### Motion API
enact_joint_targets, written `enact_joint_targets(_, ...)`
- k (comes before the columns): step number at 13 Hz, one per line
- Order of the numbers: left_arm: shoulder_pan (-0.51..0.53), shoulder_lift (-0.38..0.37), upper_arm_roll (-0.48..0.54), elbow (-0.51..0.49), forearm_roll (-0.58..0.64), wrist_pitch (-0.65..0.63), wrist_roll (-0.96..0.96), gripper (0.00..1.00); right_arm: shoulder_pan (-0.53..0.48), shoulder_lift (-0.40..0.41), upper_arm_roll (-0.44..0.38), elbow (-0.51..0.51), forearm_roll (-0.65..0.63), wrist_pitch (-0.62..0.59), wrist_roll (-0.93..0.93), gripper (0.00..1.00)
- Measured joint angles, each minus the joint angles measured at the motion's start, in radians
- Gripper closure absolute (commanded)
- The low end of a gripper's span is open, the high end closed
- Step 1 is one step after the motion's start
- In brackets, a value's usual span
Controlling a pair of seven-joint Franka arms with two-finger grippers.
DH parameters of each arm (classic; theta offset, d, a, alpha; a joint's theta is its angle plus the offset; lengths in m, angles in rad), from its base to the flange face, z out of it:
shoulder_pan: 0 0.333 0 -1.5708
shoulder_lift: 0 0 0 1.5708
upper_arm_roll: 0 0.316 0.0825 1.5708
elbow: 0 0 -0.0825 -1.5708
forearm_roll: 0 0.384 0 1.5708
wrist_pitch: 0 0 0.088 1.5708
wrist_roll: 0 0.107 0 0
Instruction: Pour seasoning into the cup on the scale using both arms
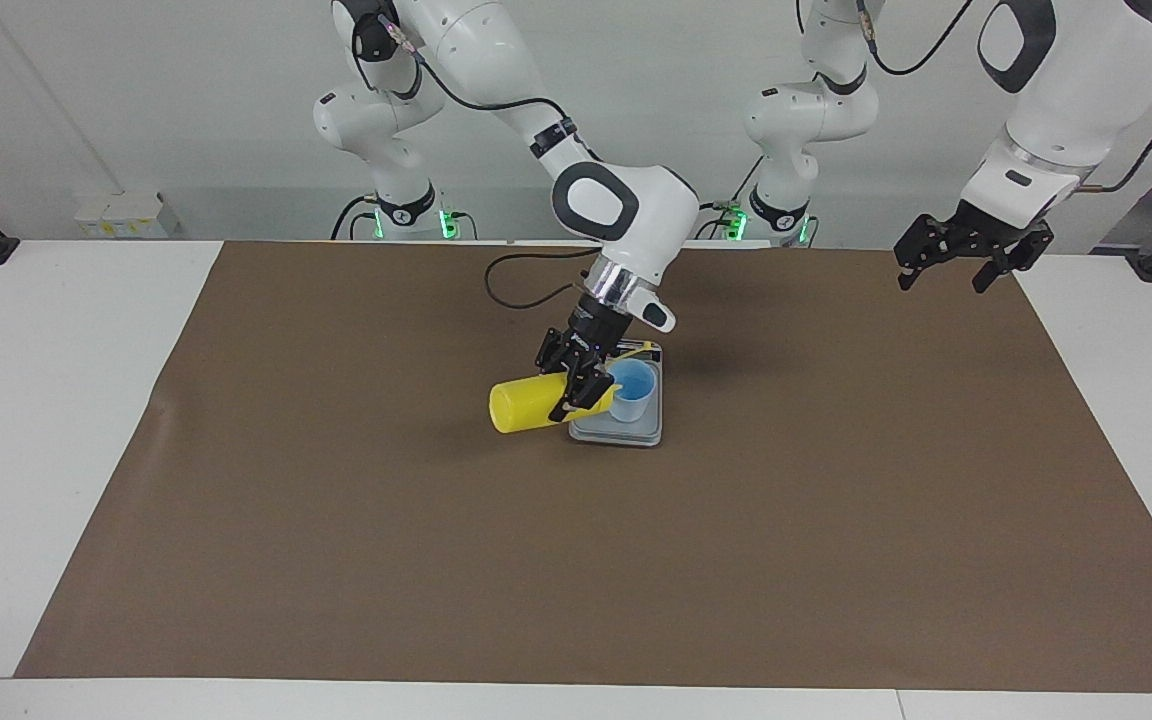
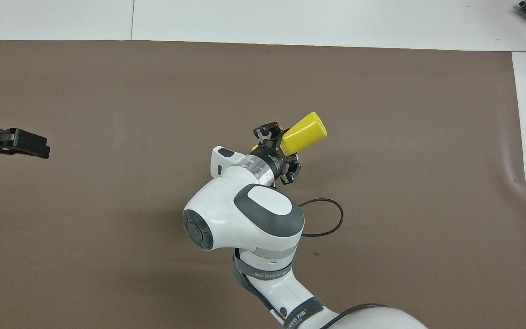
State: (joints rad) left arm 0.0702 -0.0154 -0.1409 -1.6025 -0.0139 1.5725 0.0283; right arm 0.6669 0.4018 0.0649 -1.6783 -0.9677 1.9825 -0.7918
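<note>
We see the right gripper (image 1: 576, 385) clamped on the yellow squeeze bottle (image 1: 526, 403), its jaws pressed against the bottle's body near the nozzle end. The bottle is tipped almost onto its side — base toward the right arm's end of the desk (image 1: 66, 400), nozzle end toward the light-blue cup (image 1: 633, 391), just at the cup's rim. The nozzle itself is hidden by the gripper, and we cannot tell whether anything flows from it. A thin yellow cap strap (image 1: 636, 347) shows just beside the wrist, on the side of the cup nearer to the robots.

The cup stands upright on the silver-grey scale (image 1: 618, 432), which lies flat on the brown mat (image 1: 636, 560) near the middle of the desk.

In the overhead view, the right arm's wrist covers cup and scale; only the bottle's base (image 2: 306, 131) projects past the right gripper (image 2: 276, 153).

The left gripper (image 1: 946, 270) waits in the air over the mat's edge at the left arm's end of the desk — jaws apart, holding nothing, well apart from the scale.
</note>
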Motion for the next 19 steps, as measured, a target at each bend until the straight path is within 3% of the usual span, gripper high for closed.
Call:
enact_joint_targets(5, 0.0, 0.0, 0.0, 0.0, 0.0, 0.0, 0.0, 0.0, -0.018, -0.036, 0.0, 0.006, 0.047, 0.002, 0.007, 1.0)
enact_joint_targets(11, 0.0, 0.0, 0.0, 0.0, 0.0, 0.0, 0.0, 0.0, -0.109, -0.102, -0.002, 0.006, 0.294, -0.001, 0.008, 1.0)
enact_joint_targets(19, 0.0, 0.0, 0.0, 0.0, 0.0, 0.0, 0.0, 0.0, -0.305, -0.164, -0.004, 0.003, 0.726, -0.006, -0.025, 1.0)
